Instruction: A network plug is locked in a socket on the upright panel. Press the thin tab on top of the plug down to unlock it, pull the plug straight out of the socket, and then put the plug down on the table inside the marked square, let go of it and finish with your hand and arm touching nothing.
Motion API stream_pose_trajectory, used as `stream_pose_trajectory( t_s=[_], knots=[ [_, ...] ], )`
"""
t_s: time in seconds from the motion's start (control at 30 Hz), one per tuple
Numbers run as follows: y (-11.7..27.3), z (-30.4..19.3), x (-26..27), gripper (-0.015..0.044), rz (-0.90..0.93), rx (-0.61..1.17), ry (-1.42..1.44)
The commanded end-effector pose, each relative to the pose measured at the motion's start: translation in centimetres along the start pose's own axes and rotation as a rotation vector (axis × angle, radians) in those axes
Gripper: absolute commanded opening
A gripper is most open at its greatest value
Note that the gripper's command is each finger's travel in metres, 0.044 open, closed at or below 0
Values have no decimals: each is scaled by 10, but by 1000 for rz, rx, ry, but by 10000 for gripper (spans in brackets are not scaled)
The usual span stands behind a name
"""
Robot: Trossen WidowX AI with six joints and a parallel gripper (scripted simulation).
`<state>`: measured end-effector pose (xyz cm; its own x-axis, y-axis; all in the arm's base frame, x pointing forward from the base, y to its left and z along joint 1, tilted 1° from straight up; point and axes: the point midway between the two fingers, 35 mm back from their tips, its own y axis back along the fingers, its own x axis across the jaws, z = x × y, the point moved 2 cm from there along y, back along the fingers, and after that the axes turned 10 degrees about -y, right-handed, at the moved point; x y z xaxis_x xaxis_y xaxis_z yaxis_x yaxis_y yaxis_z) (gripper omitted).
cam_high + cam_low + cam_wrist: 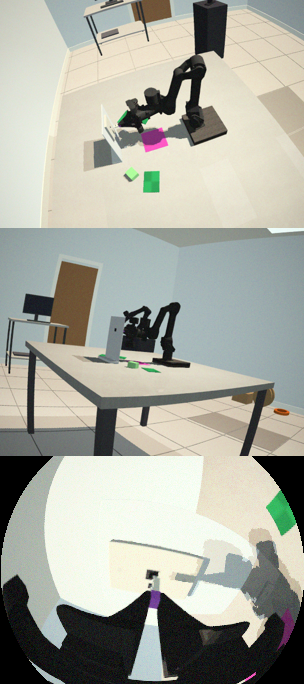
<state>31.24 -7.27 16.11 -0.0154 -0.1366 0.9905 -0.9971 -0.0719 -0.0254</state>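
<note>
In the top view, a green patch (151, 181) (151, 370) lies nearest on the table (187, 174) (174, 382). Just left of it is a light green block (131, 173) (133, 365).

Farther, the magenta square (155, 140) (145, 364) (287, 628) lies flat, with shadow on much of it. To its left the white panel (114, 145) (115, 340) (120, 521) stands upright. Its socket (111, 128) (152, 574) shows a dark opening. The network plug (115, 127) (156, 583) is in front of this opening, and it appears to be out, only a little apart.

The gripper (119, 126) (124, 330) (154, 596) has its jaws almost together, and they pinch the plug at its purple part. The plug is held above the table, not in the magenta square.

Another green patch (122, 116) (122, 357) (282, 512) lies beyond the gripper, partly covered by it. The black arm (174, 84) (157, 325) reaches left from its dark base (214, 129) (183, 364). Farthest are a desk (92, 12) (60, 324) on the left and a black cabinet (210, 30) (138, 346) on the right.
</note>
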Motion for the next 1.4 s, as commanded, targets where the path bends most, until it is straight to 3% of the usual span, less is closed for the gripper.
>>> stream_pose_trajectory(
  t_s=[0.0, 1.37],
  knots=[
    [5, -1, -1, 0, -4, 2, -5],
    [26, -3, -2, 0, -6, 2, -5]
  ],
)
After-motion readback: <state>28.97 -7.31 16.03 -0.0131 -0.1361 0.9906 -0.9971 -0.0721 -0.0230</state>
